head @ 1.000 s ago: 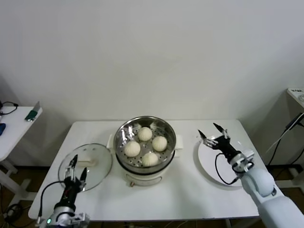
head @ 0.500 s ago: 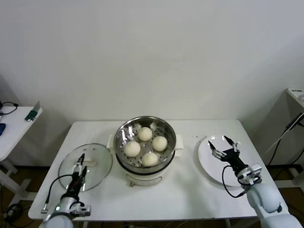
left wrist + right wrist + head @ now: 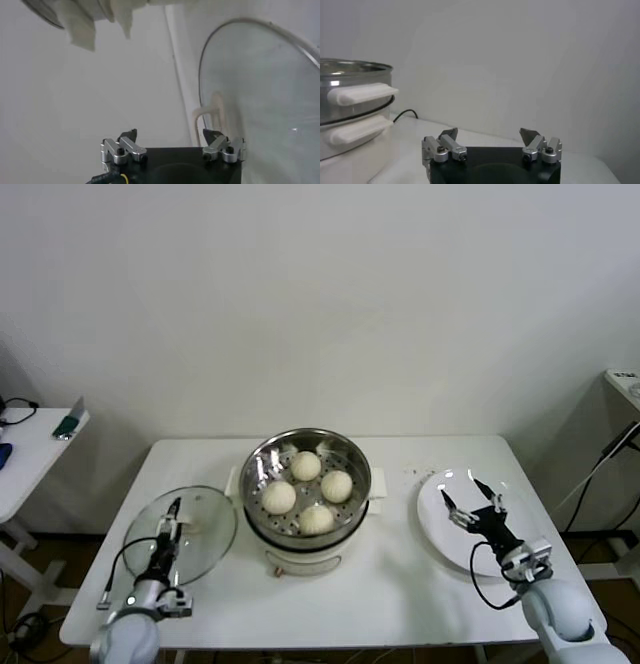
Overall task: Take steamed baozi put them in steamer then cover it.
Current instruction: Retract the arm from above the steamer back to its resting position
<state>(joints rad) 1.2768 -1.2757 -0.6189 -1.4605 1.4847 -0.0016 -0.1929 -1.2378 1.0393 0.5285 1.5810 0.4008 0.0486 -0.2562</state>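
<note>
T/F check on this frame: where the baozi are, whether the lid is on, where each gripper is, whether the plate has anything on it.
1. All four steamed baozi sit in the steamer. True.
2. The cover is on the steamer. False: it lies flat on the table, on the steamer's left.
3. The left gripper is over the cover, by its handle, open and holding nothing. True.
4. The right gripper holds a baozi. False: it is open and empty, over the white plate.
5. One baozi is left on the white plate. False: the plate has no bun on it.
</note>
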